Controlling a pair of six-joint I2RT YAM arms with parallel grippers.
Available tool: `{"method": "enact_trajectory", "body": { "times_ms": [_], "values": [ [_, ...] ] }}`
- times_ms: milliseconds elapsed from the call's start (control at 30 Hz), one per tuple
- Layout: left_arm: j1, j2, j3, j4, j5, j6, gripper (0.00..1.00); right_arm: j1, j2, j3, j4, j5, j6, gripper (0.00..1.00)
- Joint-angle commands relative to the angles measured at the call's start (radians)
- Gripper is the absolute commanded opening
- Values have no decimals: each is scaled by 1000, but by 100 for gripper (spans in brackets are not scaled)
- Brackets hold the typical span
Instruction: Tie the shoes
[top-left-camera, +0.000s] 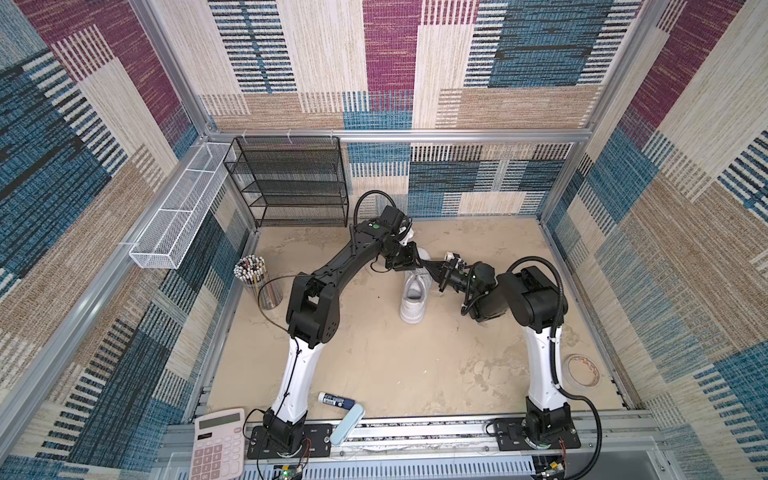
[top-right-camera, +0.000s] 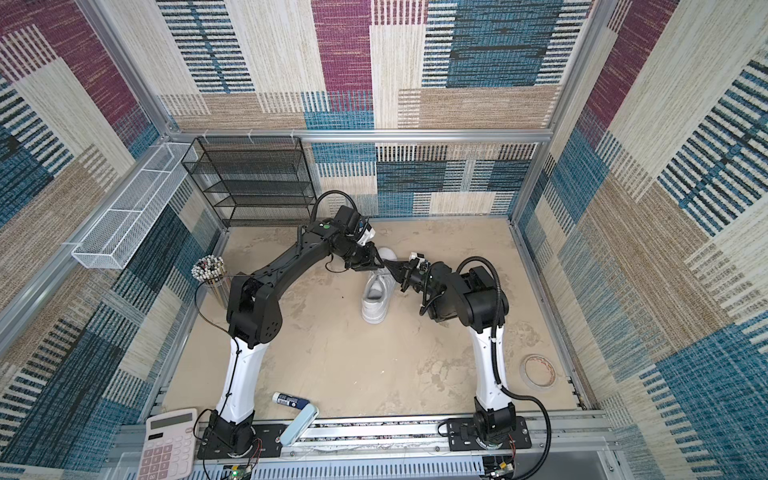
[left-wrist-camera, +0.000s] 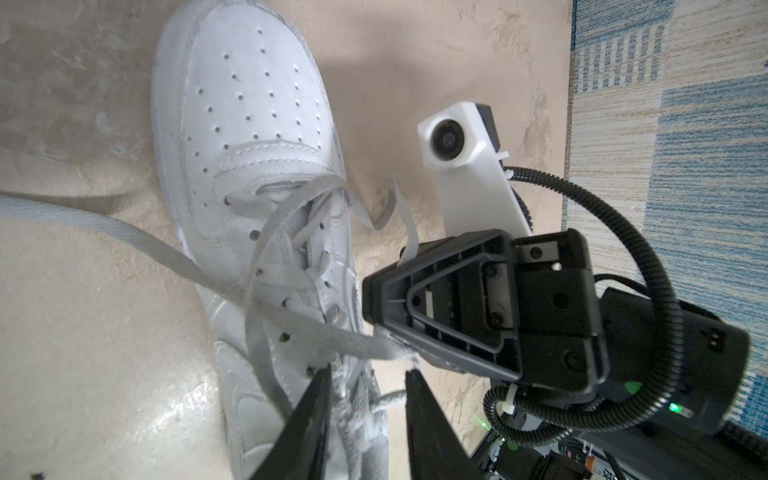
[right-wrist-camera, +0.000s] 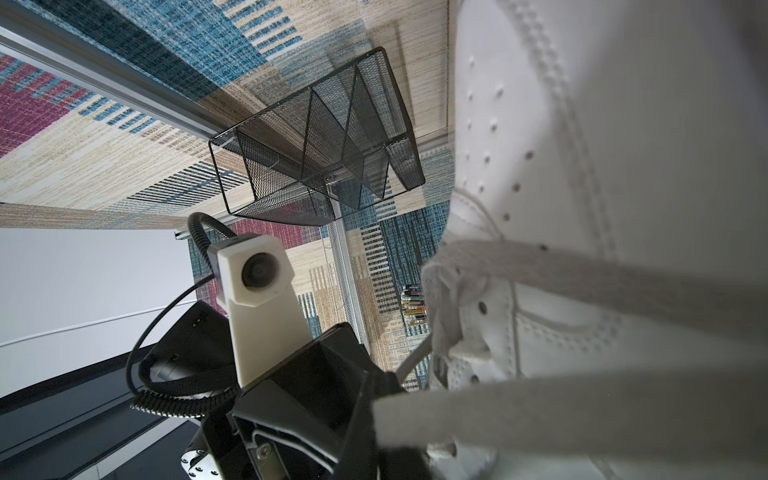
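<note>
Right gripper (left-wrist-camera: 368, 307) is clenched on a lace (left-wrist-camera: 291, 320) that runs straight across the shoe (top-left-camera: 413, 299). Left gripper (left-wrist-camera: 370, 372) is part open over the eyelets, a loose strand crossing the gap, nothing pinched. Shoe sits mid table (top-left-camera: 374, 365), toe toward the far wall, between both arms. Blue stick (top-left-camera: 336, 401) has a label too small to read.

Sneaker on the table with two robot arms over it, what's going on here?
Two robot arms are working at tying a white sneaker that sits on the table. The right gripper is shut on one lace, holding it stretched across the shoe. The left gripper hovers open close beside it, over the eyelets, with nothing clearly clamped. No finished bow shows; the other laces lie loose.
</note>
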Motion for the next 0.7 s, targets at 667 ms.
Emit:
{"method": "enact_trajectory", "body": {
  "times_ms": [667],
  "values": [
    [3,-9,-3,32,10,-4,0,0,-12,-14,395,15,10,31]
  ]
}}
